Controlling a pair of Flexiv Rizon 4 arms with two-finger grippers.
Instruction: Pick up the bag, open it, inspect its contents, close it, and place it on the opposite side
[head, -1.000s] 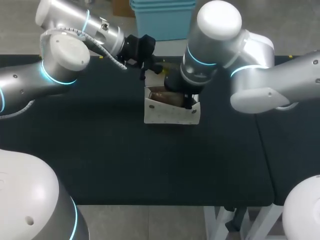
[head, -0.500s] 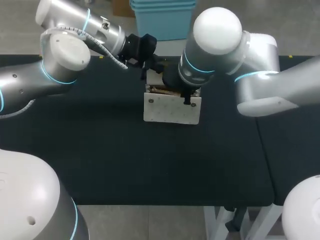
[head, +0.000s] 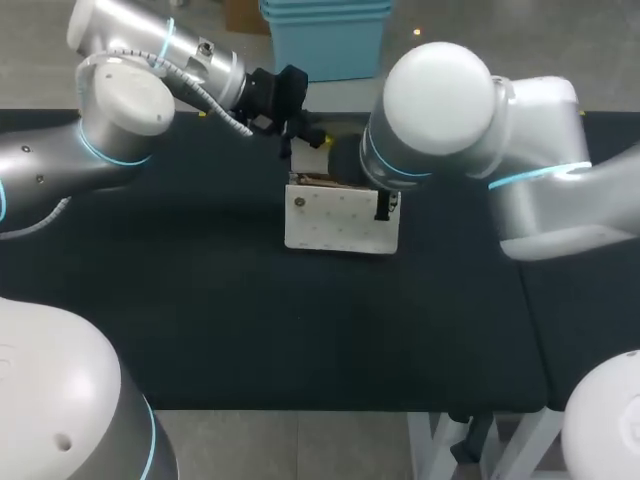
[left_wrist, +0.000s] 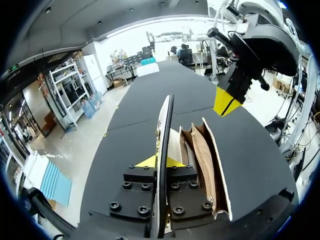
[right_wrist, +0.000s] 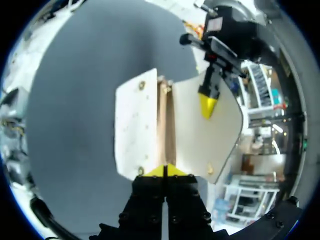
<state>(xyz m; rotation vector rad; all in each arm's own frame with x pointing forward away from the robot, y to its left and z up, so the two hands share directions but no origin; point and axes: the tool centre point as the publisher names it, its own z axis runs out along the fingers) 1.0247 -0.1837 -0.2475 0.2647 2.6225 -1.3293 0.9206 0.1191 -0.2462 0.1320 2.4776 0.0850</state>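
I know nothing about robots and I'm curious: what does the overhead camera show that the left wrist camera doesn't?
Only the head view shows the left arm and right arm from above and the bag's white front. Only the left wrist view shows the tan pockets inside it and the left gripper clamped on its flap. Both show the bag and the table.

Table (head: 200, 330): 1 unit, matte black top in 2 sections meeting at a straight seam (head: 530, 320) toward the right side, with white frame legs (head: 422, 450) showing beneath the near right edge.
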